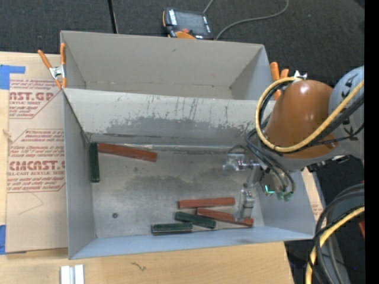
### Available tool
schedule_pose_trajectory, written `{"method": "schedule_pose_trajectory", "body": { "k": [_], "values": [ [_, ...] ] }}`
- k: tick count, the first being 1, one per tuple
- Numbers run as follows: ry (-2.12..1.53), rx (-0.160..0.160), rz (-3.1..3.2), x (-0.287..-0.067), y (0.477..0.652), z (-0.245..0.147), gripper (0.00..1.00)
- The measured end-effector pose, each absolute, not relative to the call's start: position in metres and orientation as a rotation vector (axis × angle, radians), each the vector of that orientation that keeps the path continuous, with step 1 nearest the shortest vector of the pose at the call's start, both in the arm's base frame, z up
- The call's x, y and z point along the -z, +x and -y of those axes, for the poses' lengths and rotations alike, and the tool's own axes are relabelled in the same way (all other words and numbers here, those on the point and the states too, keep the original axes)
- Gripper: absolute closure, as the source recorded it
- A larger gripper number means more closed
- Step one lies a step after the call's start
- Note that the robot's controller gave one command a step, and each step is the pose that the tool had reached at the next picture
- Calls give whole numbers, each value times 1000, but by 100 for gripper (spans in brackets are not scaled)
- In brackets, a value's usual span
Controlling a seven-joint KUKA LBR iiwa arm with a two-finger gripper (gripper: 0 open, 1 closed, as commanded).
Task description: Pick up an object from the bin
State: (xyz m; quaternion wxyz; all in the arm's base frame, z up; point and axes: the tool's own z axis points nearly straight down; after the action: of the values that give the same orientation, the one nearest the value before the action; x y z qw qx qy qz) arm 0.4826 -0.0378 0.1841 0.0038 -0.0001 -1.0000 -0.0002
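Grey bin (118, 108); arm (299, 120) in from right, claw (247, 205) over red-brown sticks (204, 203).

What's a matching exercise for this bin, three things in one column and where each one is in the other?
1. gripper
2. lone red stick
3. lone green stick

A. along the left wall
B. right side, by the heap
C. at the back wall's foot

Pairs: 1-B, 2-C, 3-A

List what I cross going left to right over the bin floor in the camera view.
Dark green stick by left wall, red-brown stick at back, dark green stick at front, gripper.
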Motion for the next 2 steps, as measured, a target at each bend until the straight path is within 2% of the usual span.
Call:
{"method": "schedule_pose_trajectory", "body": {
  "k": [1,2],
  "values": [
    [47,1,3138,-67,486,21,0],
    [48,0,3138,-72,487,22,100]
  ]
}}
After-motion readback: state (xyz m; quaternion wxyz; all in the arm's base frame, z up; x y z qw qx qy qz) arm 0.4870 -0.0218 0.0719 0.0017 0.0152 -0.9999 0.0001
